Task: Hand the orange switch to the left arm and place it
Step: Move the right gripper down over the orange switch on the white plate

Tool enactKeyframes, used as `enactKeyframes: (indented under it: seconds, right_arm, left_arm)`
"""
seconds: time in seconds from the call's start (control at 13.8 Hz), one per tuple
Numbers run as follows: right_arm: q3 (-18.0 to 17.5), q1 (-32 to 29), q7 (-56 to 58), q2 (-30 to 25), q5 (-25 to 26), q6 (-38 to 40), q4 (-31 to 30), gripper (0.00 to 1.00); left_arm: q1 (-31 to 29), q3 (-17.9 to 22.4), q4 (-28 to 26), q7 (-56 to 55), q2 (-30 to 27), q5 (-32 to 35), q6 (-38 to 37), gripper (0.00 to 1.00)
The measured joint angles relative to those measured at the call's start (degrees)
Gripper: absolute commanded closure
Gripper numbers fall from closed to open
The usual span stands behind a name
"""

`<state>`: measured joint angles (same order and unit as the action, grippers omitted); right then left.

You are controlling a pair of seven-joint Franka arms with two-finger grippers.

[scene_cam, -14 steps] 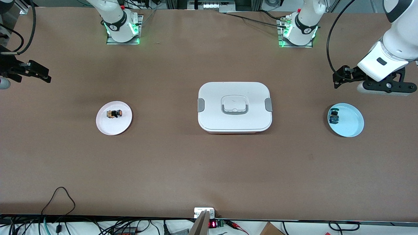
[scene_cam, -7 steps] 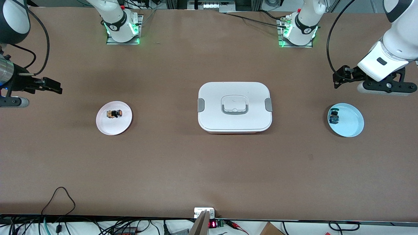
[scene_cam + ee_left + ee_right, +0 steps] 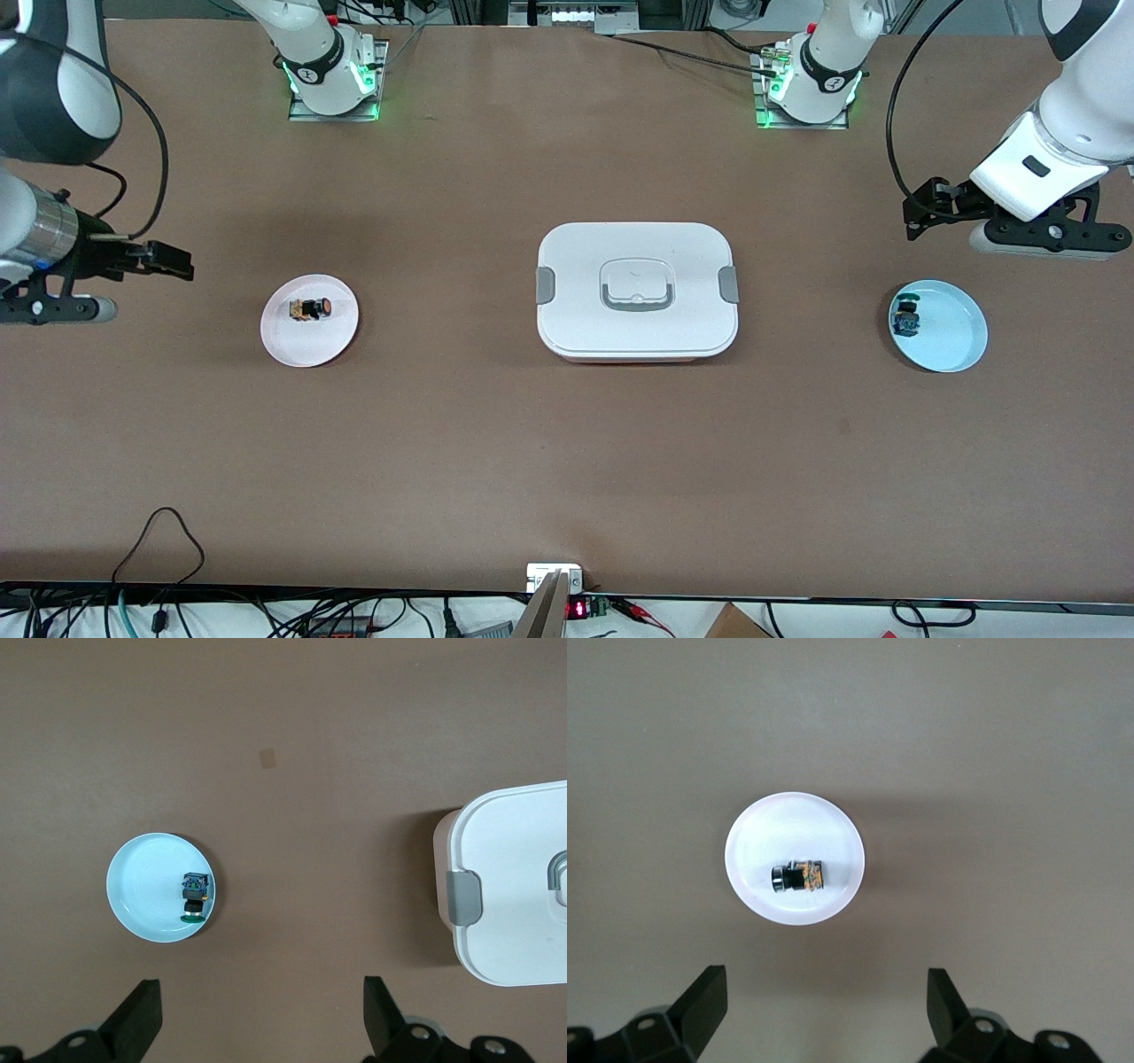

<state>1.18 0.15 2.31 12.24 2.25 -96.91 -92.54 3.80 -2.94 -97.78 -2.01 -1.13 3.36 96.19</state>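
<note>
On the pink plate (image 3: pixel 292 346) toward the right arm's end lies the orange switch (image 3: pixel 312 308), so the right gripper (image 3: pixel 168 260), fingers apart, should centre above before descending, while the left gripper (image 3: pixel 921 213) waits spread above the table near the blue plate (image 3: pixel 957 341).

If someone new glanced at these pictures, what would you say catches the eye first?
The big white box in the middle of the table stands out. Toward the right arm's end, the orange switch lies on a pale pink plate; toward the left arm's end, a green-capped switch sits in a light blue plate.
</note>
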Motion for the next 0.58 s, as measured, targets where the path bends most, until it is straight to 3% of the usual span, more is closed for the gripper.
enactKeyframes:
  seconds: [0.29,0.58]
  right_arm:
    - [-0.02,0.23,0.0,4.22,-0.06,-3.13,-0.55,0.0]
    - [-0.06,0.94,-0.06,4.84,-0.14,-12.36,-8.94,0.0]
  left_arm:
    - [0.0,0.0,0.01,0.0,0.01,0.0,0.0,0.0]
    - [0.0,0.0,0.02,0.0,0.02,0.0,0.0,0.0]
